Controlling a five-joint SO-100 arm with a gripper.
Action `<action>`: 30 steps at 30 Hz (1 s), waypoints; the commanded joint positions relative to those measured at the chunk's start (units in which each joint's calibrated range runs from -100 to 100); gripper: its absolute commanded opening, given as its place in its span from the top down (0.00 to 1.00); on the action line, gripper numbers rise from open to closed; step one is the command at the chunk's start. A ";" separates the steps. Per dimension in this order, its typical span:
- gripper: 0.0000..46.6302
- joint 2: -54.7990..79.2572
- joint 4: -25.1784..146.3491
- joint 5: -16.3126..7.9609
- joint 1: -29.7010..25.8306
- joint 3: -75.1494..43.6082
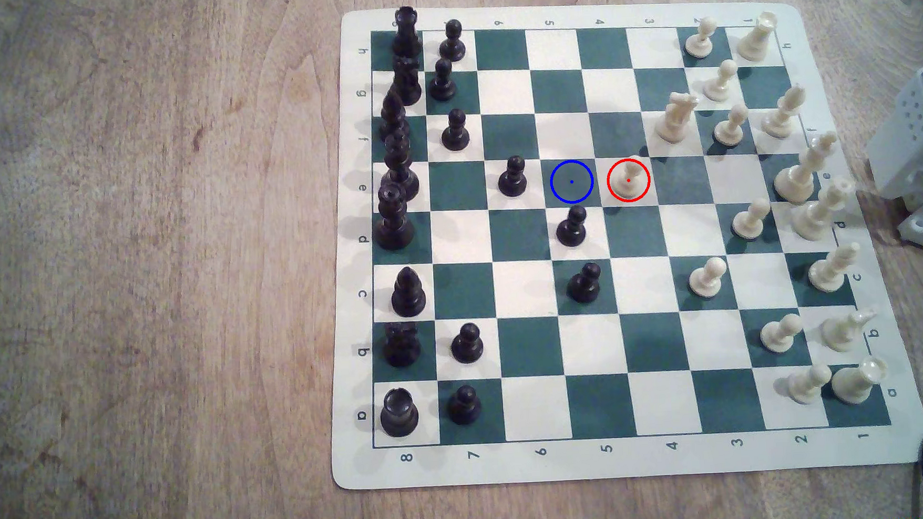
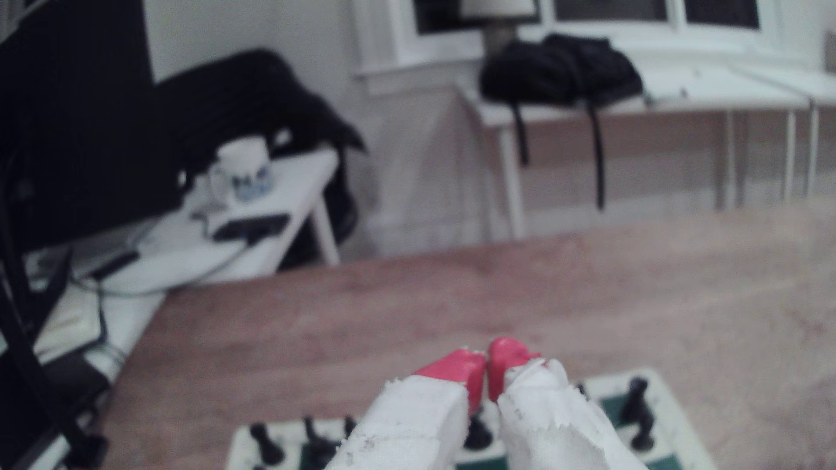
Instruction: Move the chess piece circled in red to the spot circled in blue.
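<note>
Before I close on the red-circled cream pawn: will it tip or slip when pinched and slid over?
The pawn looks like rigid plastic, so it should not deform. Its flared base suggests it stands steadily, but a push at the narrow top may tip it. The smooth round head could slip between the gripper's red tips; gripping lower seems safer.

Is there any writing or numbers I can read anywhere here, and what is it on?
"8 7 6 5 4 3 2 1": near border of the chess mat.
"a b c d e f g h": the mat's border on the exterior view's left, bottom to top, letters turned sideways.
Far and right borders repeat these, partly hidden or cut off.
Mug print: too blurred to read.
</note>
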 commanded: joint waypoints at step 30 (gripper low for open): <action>0.71 56.20 16.51 -8.30 -3.53 -20.70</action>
